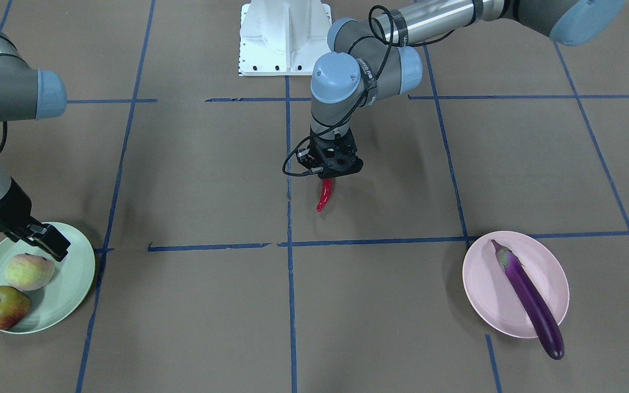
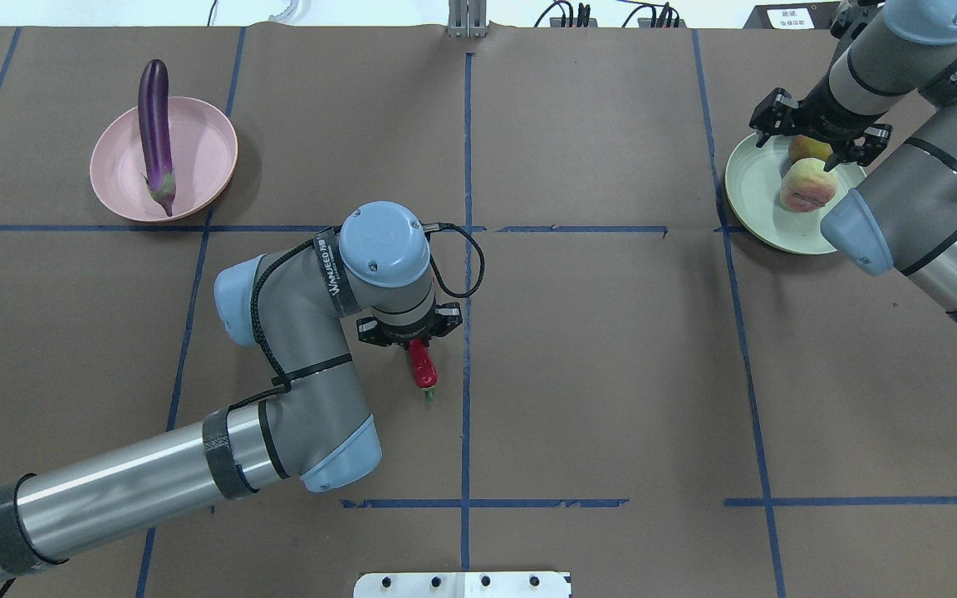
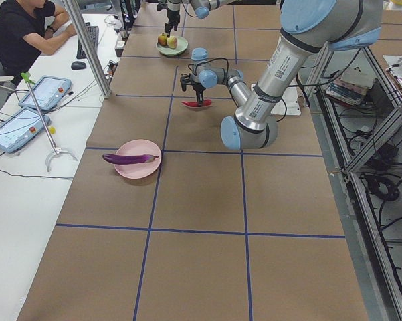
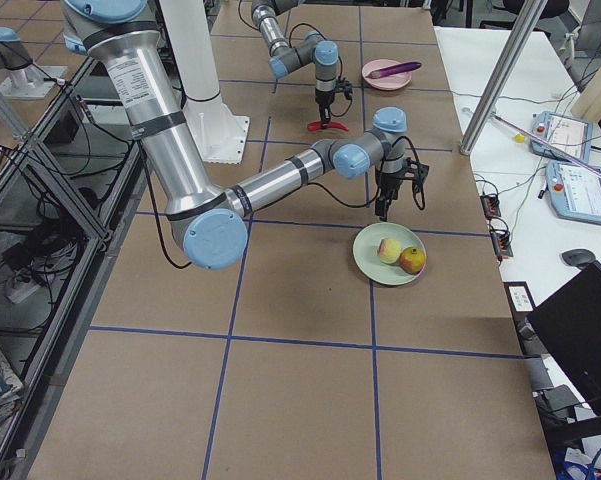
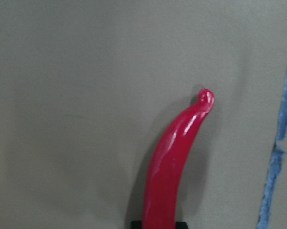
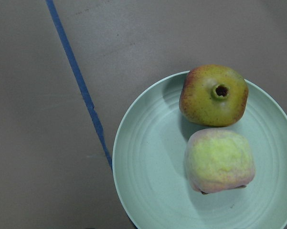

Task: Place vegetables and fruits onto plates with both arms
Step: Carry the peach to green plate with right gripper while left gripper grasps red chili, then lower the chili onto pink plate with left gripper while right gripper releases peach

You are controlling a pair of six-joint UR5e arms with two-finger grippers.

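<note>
My left gripper (image 1: 330,177) is shut on the middle of the red chili pepper (image 1: 324,197) near the table's middle. The chili's ends point away from it, low over the table, in the overhead view (image 2: 423,371) and the left wrist view (image 5: 174,162). The purple eggplant (image 2: 154,124) lies across the pink plate (image 2: 204,158), one end over the rim. The peach (image 6: 219,161) and the pomegranate (image 6: 214,95) sit side by side on the mint green plate (image 6: 148,181). My right gripper (image 2: 802,148) hangs open and empty above them.
The white robot base (image 1: 284,38) stands at the table's robot side. Blue tape lines (image 2: 466,249) cross the brown table cover. In the exterior left view an operator (image 3: 23,33) sits at a side desk with tablets (image 3: 43,90) and a metal post (image 3: 87,47).
</note>
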